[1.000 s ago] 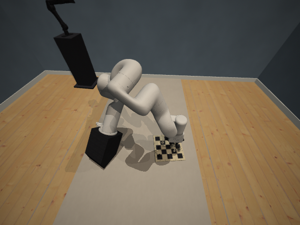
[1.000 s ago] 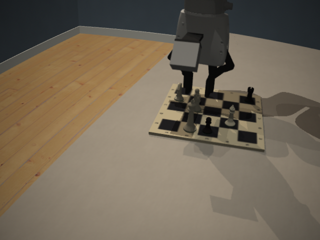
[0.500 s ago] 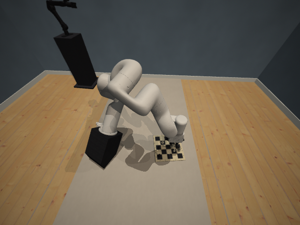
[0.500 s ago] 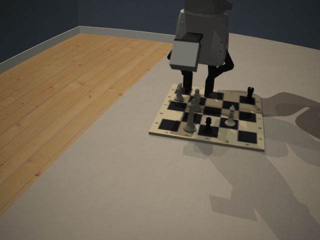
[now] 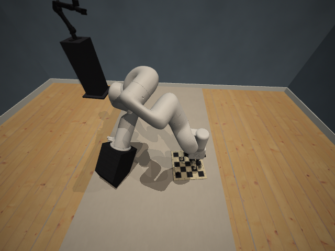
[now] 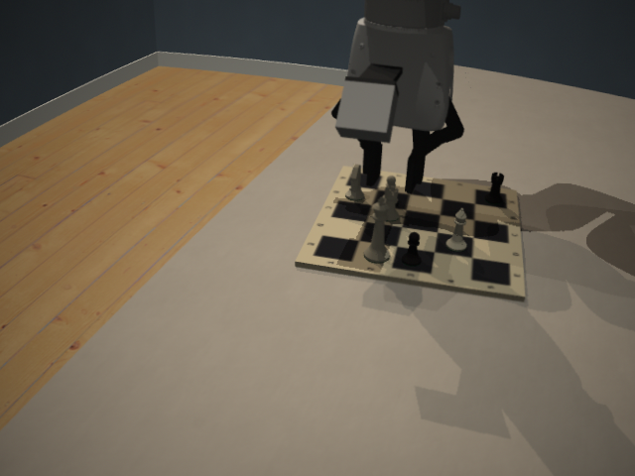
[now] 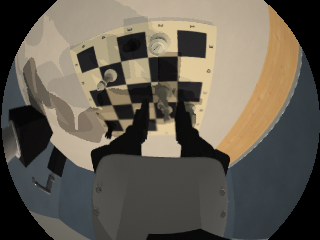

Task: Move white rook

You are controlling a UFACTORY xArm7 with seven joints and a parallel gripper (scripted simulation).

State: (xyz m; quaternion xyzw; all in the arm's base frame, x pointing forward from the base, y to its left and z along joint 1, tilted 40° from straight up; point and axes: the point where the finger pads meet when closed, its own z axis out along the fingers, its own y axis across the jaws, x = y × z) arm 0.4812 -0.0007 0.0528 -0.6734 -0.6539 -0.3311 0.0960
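Observation:
The small chessboard lies on the grey mat; it also shows in the top view. My gripper is low over the board's far left part. Its dark fingers stand apart on either side of a short white piece that I take for the white rook. In the wrist view the rook sits between the fingertips with a gap on each side. The gripper is open and holds nothing. I cannot read the edge letters and digits.
Close around the rook stand a white knight-like piece, a tall white piece and a black pawn. A white bishop and a black rook stand further right. The arm's black base is left of the board.

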